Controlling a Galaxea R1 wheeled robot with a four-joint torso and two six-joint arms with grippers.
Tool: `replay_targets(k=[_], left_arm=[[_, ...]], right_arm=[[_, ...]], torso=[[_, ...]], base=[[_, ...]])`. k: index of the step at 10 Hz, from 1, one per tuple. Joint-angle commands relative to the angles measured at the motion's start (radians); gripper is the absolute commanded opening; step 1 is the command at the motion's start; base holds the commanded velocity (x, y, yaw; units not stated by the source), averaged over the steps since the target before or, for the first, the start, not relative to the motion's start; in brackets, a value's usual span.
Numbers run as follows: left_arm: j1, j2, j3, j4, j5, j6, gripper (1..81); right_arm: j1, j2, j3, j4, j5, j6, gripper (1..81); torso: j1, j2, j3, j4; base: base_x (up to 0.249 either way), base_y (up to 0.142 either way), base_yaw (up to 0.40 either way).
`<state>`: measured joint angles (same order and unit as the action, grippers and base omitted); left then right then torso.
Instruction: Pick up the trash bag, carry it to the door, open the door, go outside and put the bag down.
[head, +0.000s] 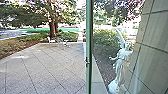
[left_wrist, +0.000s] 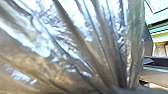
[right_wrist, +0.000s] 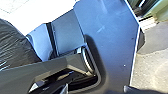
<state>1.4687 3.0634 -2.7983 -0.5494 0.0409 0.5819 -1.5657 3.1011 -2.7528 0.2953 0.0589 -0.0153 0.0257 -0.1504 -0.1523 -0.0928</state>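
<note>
The door (head: 89, 50) shows in the head view as an upright green-grey frame edge with a small fitting, glass to its right and open air to its left. Shiny folds of the trash bag (left_wrist: 75, 45) spread across the left wrist view and draw together at my left gripper (left_wrist: 122, 88), which is shut on the gathered plastic. Dark crinkled plastic of the bag (right_wrist: 12, 45) also appears in the right wrist view. My right gripper (right_wrist: 95, 89) is open, with its tips apart and nothing visible between them.
Paving (head: 42, 67) stretches ahead on the left, with white chairs (head: 51, 40) near a tree (head: 53, 27). Behind the glass are a white winged statue (head: 120, 62), a bush (head: 105, 40) and a tiled wall (head: 152, 55) at the right.
</note>
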Motion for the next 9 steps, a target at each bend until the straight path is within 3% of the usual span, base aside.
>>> replay_targets(k=[1,9], left_arm=[[-0.051,-0.007,-0.009,0.006,0.062,0.009,1.0],[-0.052,-0.009,-0.009,0.005,0.062,0.009,1.0]], right_arm=[[0.039,0.023,0.018,-0.004,-0.068,-0.003,81.1],[0.040,0.021,0.016,0.002,-0.062,0.000,81.1]], torso=[[0.000,0.000,0.000,0.000],[0.000,0.000,0.000,0.000]], base=[[0.092,0.000,0.000],[0.092,0.000,0.000]])
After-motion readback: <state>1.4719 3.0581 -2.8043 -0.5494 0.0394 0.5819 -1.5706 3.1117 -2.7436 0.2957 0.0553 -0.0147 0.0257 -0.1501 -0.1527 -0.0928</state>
